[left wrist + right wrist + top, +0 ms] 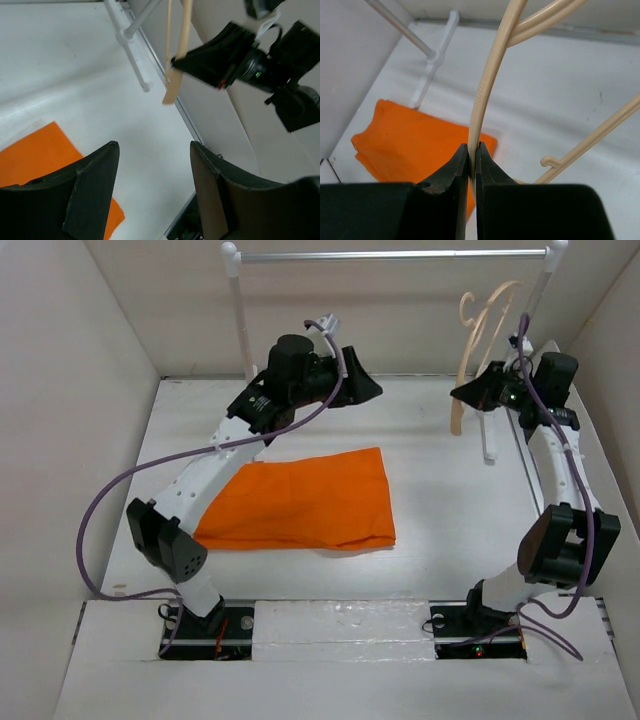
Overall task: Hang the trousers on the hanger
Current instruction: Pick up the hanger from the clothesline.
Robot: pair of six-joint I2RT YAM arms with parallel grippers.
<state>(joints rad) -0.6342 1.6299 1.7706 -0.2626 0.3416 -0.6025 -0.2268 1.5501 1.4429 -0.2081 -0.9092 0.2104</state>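
Observation:
The orange trousers (305,502) lie folded flat on the white table, left of centre; they also show in the wrist views (35,155) (410,145). The beige hanger (463,360) stands nearly upright in the air at the back right, hook out to the left. My right gripper (462,392) (474,146) is shut on one thin arm of the hanger (485,85). My left gripper (372,386) (155,147) hovers open and empty above the table behind the trousers, pointing toward the hanger (177,55) and apart from it.
A rack with white posts and a silver bar (390,255) spans the back; its right foot (488,455) rests on the table under the hanger. Cardboard walls close in the left, right and back sides.

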